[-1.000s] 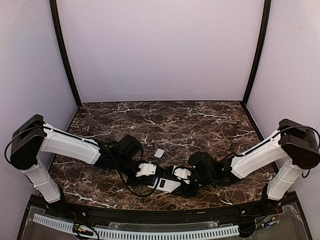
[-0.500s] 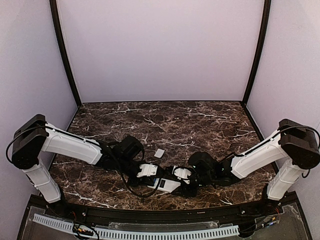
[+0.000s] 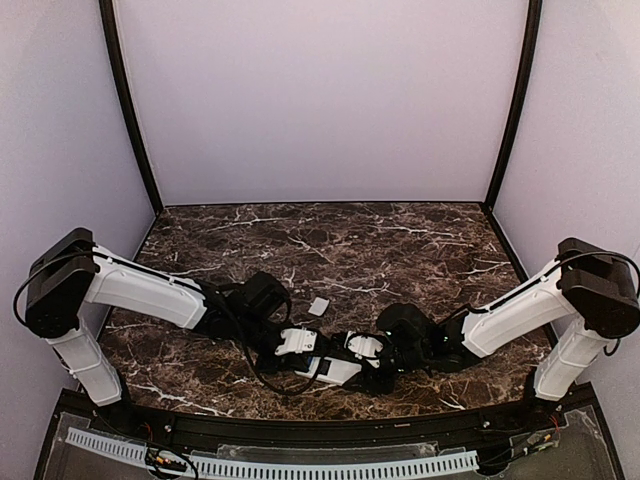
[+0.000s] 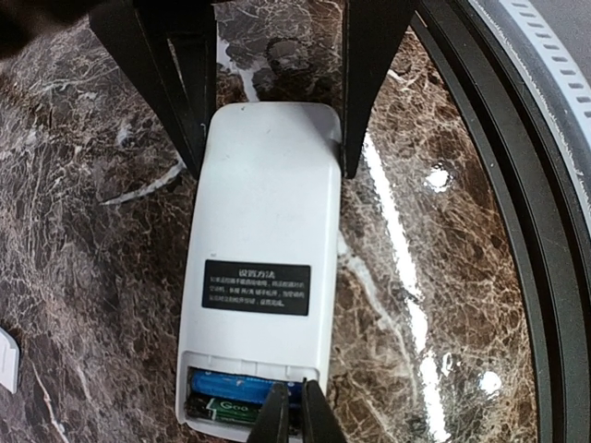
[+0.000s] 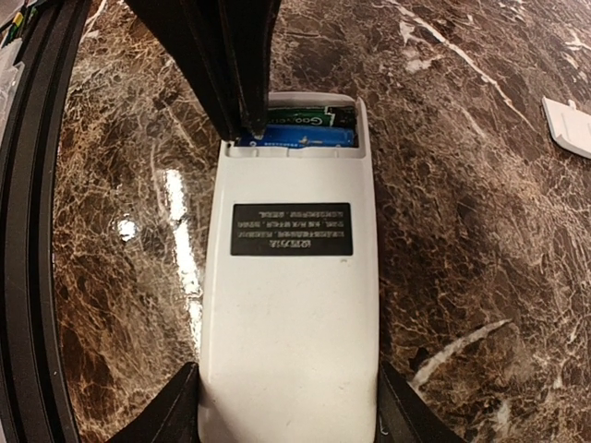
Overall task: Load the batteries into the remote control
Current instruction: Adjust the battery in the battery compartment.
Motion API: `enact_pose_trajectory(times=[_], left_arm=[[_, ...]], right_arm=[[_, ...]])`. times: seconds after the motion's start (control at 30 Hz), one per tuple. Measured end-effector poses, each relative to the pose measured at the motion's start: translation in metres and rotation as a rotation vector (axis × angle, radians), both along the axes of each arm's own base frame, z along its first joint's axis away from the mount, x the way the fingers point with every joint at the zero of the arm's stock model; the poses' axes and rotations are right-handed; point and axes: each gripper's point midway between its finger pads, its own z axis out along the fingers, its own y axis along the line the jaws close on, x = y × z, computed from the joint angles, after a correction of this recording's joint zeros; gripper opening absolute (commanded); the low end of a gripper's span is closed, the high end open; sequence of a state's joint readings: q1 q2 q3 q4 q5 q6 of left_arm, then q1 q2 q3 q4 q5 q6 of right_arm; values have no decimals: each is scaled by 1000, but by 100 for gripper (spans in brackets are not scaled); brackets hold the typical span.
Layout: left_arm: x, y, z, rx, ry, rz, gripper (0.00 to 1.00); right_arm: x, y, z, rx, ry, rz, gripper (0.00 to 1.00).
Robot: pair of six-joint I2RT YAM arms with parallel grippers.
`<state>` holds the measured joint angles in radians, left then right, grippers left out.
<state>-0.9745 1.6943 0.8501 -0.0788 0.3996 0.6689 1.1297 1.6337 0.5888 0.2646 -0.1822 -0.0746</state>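
The remote control (image 3: 335, 370) lies back-up on the marble table, its battery bay uncovered at its left end. Two batteries sit in the bay: a blue one (image 4: 231, 386) and a dark green-labelled one (image 4: 222, 409) beside it. My left gripper (image 4: 294, 395) is shut, its tips together and down on the near end of the blue battery (image 5: 305, 137). My right gripper (image 5: 288, 411) is shut on the remote control (image 5: 291, 305), one finger on each long side of its plain end; its fingers (image 4: 365, 92) show at the top of the left wrist view.
A small loose white cover (image 3: 319, 307) lies on the marble behind the remote, also seen as the cover (image 5: 568, 125) at the right edge of the right wrist view. The black rail of the table's near edge (image 4: 517, 212) runs close beside the remote.
My left gripper's jaws have closed the last bit over the battery bay. The remote and the right gripper have stayed put.
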Motion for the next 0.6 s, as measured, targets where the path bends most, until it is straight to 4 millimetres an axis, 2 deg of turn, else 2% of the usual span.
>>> enact_pose_trajectory(times=[0.27,0.6], left_arm=[[10,-11,3,8,-64,-2,7],[16,-11,3,15,-131,-5,10]], right_arm=[[3,-1,0,-4,-2,-17,0],[4,-3,0,-6,-8,-23,0]])
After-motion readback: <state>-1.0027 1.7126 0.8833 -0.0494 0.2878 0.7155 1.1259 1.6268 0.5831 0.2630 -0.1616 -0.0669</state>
